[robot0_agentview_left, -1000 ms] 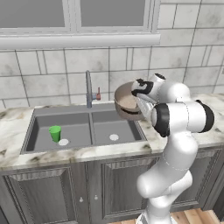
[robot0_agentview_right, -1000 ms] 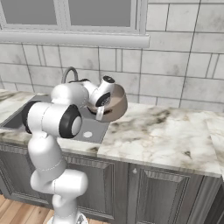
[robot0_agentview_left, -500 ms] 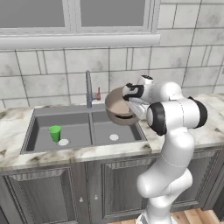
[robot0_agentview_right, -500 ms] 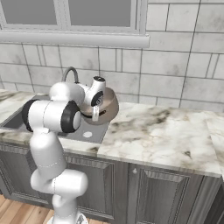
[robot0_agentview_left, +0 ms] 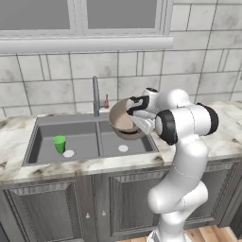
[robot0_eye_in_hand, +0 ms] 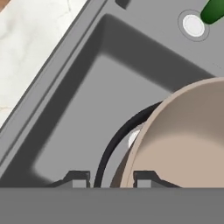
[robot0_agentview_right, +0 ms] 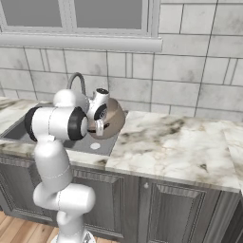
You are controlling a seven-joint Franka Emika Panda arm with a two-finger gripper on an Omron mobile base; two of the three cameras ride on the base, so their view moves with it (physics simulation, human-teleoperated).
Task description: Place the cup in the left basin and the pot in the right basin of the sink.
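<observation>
My gripper point(robot0_agentview_left: 136, 105) is shut on the edge of the pot point(robot0_agentview_left: 123, 121), a wide grey-brown pot with a brownish inside. It hangs tilted over the right basin point(robot0_agentview_left: 137, 142) of the sink point(robot0_agentview_left: 66, 118). From the right, the pot point(robot0_agentview_right: 112, 121) is beside the gripper point(robot0_agentview_right: 100, 115). In the hand view the pot point(robot0_eye_in_hand: 188, 135) and its dark handle loop rise between the gripper point(robot0_eye_in_hand: 111, 179) fingertips, above the right basin point(robot0_eye_in_hand: 83, 109) floor. The green cup point(robot0_agentview_left: 59, 144) stands upright in the left basin point(robot0_agentview_left: 82, 136); the cup point(robot0_eye_in_hand: 213, 10) is near a pale drain.
A curved grey faucet point(robot0_agentview_left: 96, 96) with a red lever stands behind the divider, close to the pot's left. Marble counter point(robot0_agentview_right: 175, 142) stretches right of the sink. A tiled wall and a window ledge lie behind. Cabinet doors sit below the counter.
The arm has carried the pot left and downward, from near the sink's right edge to over the right basin. The cup has stayed put.
</observation>
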